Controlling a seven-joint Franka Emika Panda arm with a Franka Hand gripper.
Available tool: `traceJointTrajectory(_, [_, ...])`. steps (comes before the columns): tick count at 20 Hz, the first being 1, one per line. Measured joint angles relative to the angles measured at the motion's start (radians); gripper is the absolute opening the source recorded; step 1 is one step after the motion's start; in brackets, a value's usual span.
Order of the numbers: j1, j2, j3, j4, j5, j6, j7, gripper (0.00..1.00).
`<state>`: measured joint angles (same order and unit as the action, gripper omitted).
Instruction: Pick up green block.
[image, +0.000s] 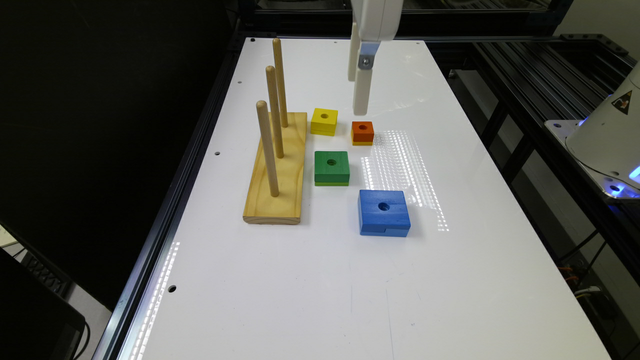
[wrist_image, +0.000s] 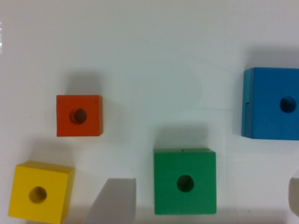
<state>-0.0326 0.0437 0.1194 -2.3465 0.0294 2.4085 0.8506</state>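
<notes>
The green block (image: 331, 167) lies flat on the white table (image: 310, 290), its round centre hole facing up, between the yellow block (image: 324, 121) and the blue block (image: 384, 212). In the wrist view the green block (wrist_image: 185, 181) shows from above, with a grey fingertip (wrist_image: 113, 199) on one side and another at the picture's edge. My gripper (image: 357, 97) hangs open, well above the table, roughly over the green block. It holds nothing and touches no block.
A wooden base (image: 277, 170) with three upright pegs stands at the exterior view's left of the blocks. The blue block (wrist_image: 272, 103), orange block (wrist_image: 79, 115) and yellow block (wrist_image: 41, 192) surround the green one. Black frame rails run along the table's edges.
</notes>
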Motion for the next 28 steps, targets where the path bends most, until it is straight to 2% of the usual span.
traceJointTrajectory(4, [-0.001,0.031,0.000,0.000,-0.0005,0.033,0.000,1.00])
traceJointTrajectory(14, [-0.002,0.045,0.000,0.001,-0.0008,0.040,0.000,1.00])
traceJointTrajectory(21, [-0.003,0.116,0.000,0.002,-0.0030,0.108,0.000,1.00])
traceJointTrajectory(28, [-0.003,0.127,0.000,0.002,-0.0031,0.114,-0.001,1.00])
